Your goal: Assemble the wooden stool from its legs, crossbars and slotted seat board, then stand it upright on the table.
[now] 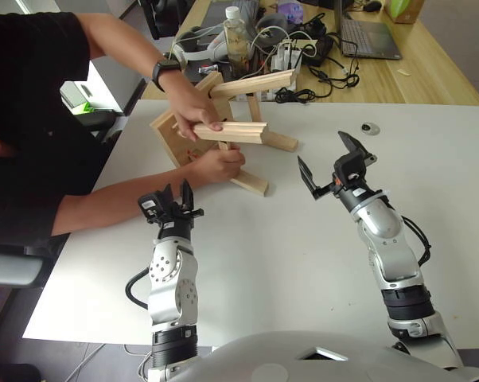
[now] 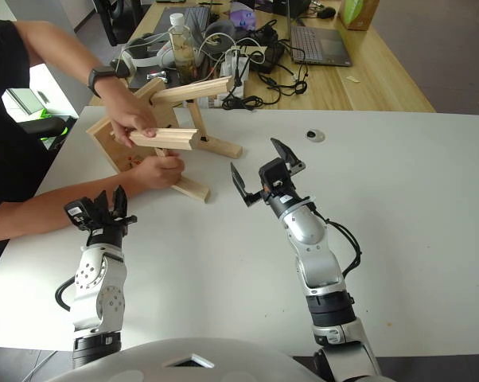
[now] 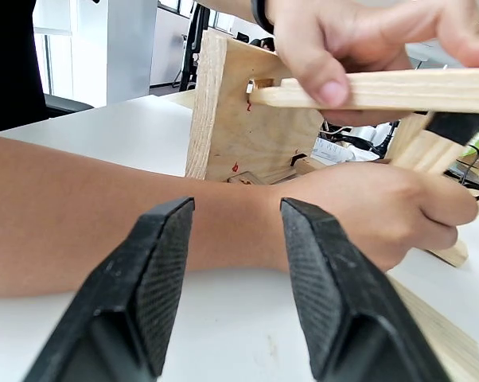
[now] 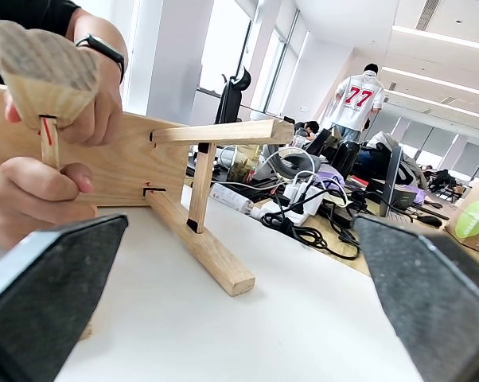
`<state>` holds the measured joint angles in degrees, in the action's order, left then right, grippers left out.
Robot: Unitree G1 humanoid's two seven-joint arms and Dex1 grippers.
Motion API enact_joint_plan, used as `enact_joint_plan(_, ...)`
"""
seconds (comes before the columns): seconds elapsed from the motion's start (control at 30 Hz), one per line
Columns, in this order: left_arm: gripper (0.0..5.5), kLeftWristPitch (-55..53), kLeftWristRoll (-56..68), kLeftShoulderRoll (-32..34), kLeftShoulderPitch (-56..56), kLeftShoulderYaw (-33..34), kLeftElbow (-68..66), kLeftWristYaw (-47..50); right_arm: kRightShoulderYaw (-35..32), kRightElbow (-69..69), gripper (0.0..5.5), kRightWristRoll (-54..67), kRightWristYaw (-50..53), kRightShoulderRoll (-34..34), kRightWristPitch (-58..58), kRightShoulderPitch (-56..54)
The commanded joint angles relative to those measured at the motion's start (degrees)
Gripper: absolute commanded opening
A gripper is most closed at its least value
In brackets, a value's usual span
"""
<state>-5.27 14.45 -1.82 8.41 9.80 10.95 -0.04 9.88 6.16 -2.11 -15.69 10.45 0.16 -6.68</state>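
Stool is half built and a person is doing the fitting, not the robot. Seat board (image 1: 168,131) stands on edge near the table's (image 1: 303,263) far-left corner with the legs sticking out sideways. I think that's so the slots and leg ends stay reachable from the side.

Two legs lie along the table and take the weight. Upper leg (image 1: 255,83) hangs in the air, tied to the far leg by a short crossbar (image 4: 200,185).

Watch hand (image 1: 193,111) pinches a loose bar (image 1: 238,132) level, across the front of the legs. Looks like it's being lined up for a joint. Other hand (image 1: 220,165) is low, just above the table, closed around a thin piece by the board. Can't tell which slot it's going for.

Left gripper (image 1: 176,193) sits near the table's left edge, pointing at the stool. Its fingers are a narrow gap apart with nothing in them. The person's forearm crosses right in front, close but apart. Any forward move there risks a bump.

Right gripper (image 1: 322,151) is mid-table, forearm raised and wrist angled toward the stool. Fingers are spread wide and it holds nothing. It's near the end of a low leg, not touching.

Far from done: no upright stool yet, and both arms look parked.
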Motion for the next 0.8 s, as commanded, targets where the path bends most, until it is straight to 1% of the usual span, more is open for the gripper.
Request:
enact_joint_plan(0.03,2.03,0.45,-0.54,0.98,-1.36,-0.07,-1.37,-0.78,0.12,-0.65,5.35,0.24,-1.09,0.37,-0.85,0.53)
enact_joint_plan(0.37,2.03,0.35,-0.71,1.7,-1.98,-0.49,-2.25,-1.81,0.71,-0.26,5.35,0.09,-1.28,-0.72,-1.12,1.31)
enact_joint_plan(0.8,2.03,0.22,-0.7,1.31,-1.41,-0.76,-1.65,-1.6,0.9,0.58,5.35,-0.99,-1.13,-0.54,-0.83,0.87)
